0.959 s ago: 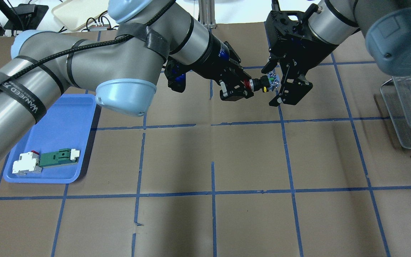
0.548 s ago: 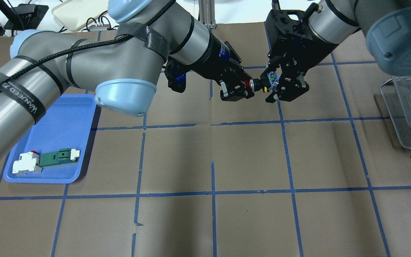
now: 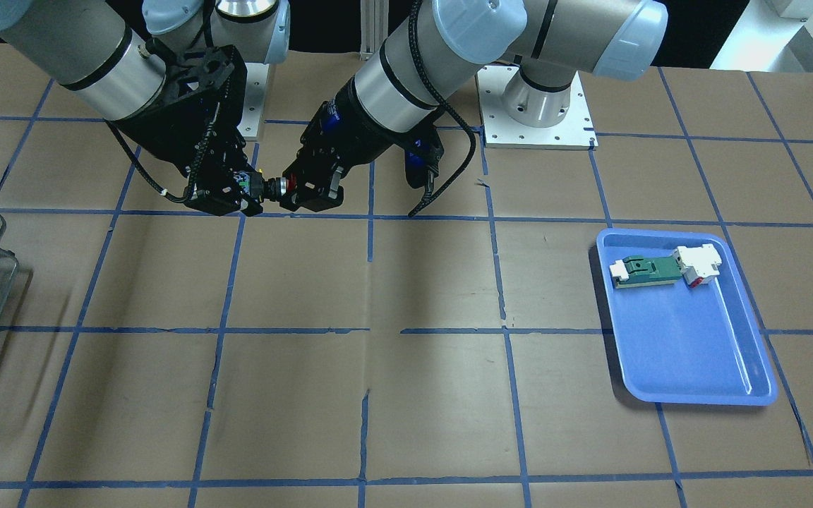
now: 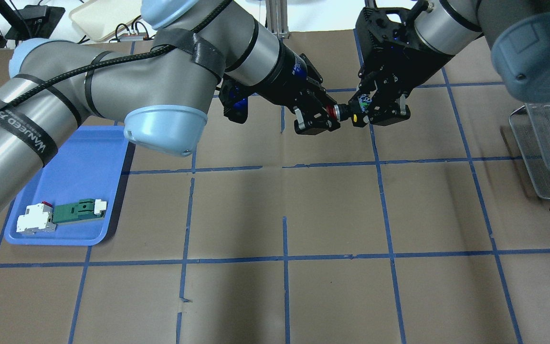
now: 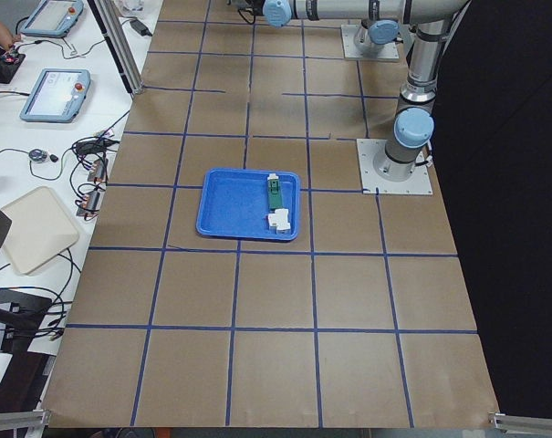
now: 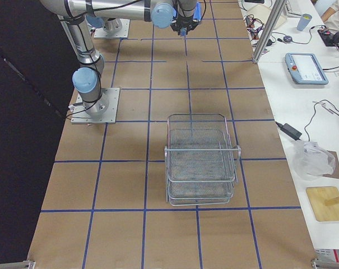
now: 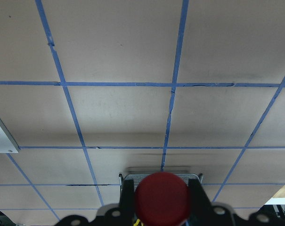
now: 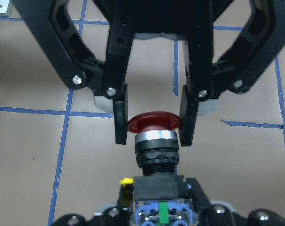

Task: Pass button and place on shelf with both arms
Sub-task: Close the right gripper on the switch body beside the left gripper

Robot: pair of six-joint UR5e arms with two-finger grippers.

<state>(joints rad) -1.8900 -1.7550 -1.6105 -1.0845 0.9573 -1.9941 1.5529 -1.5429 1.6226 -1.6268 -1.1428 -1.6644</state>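
R wrist cam: left end effector (image 8: 153,134) grips button (image 8: 154,157); overhead blocks it.

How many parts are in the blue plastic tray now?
2: a green-and-white flat part and a white block with a red tip, end to end at the robot-side end of the blue plastic tray. Nothing there looks hidden.

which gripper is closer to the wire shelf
Right. The right gripper holds the button on the side toward the shelf; the left gripper grips its red head, farther away.

Shelf (image 4: 549,153) cut off (right edge, overhead).
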